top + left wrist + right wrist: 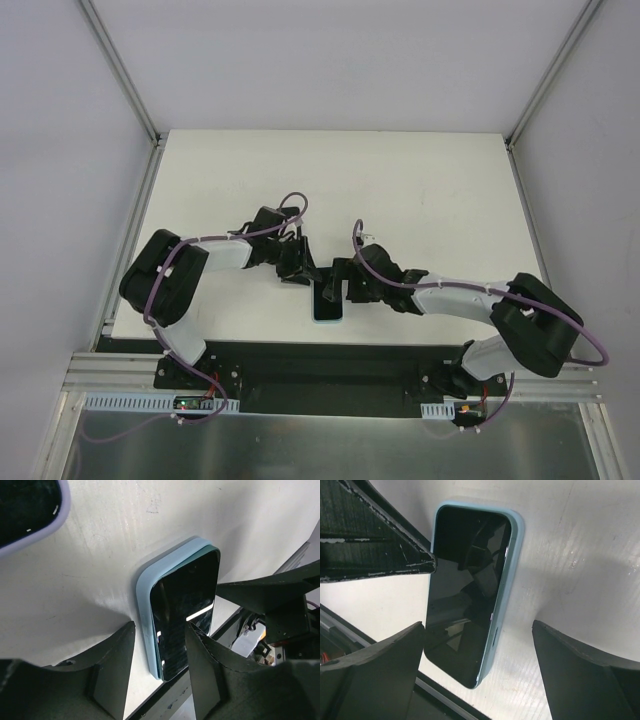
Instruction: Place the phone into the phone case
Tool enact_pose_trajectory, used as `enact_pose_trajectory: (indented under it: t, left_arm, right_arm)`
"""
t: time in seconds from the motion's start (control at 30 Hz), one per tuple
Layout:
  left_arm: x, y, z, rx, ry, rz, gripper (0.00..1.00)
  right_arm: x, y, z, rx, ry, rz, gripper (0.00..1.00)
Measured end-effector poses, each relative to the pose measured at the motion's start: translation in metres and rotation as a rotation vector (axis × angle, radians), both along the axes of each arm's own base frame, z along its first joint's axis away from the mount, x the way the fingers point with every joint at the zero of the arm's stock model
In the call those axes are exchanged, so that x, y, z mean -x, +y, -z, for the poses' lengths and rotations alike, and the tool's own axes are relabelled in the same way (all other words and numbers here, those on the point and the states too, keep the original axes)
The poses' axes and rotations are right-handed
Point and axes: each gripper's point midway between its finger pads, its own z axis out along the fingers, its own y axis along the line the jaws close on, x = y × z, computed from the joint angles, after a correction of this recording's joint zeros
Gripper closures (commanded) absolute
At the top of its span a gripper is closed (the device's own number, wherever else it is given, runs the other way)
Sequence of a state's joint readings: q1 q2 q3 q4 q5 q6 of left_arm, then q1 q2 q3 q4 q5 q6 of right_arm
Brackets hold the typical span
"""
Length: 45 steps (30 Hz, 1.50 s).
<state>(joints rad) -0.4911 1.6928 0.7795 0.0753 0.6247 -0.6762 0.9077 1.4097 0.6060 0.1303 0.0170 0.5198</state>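
The phone case lies flat near the table's front edge, a light blue rim around the phone, its dark glossy screen up. It also shows in the left wrist view and the right wrist view. Another phone, black with a lavender edge, shows as a corner at the top left of the left wrist view; the left arm partly hides it in the top view. My left gripper is open, its fingers either side of one end of the case. My right gripper is wide open over the case's other end. Both are empty.
The table's front edge and a dark rail run just beside the case. The left gripper's finger crosses the right wrist view. The right gripper looms in the left wrist view. White walls enclose the table.
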Motion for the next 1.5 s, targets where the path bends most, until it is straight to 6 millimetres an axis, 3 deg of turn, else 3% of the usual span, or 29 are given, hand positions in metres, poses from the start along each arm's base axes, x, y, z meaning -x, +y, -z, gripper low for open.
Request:
enact_pose_trajectory:
  t: [0.53,1.5]
  left_arm:
    - [0.009,-0.003,0.007,0.018,0.065,-0.017,0.84]
    - [0.012,-0.001,0.007,0.100,0.096,-0.064,0.92]
  right_arm:
    - [-0.004,0.024,0.000,-0.028,0.076,-0.056,0.10]
    - [-0.005,0.022,-0.009,-0.305,0.251,-0.051,0.10]
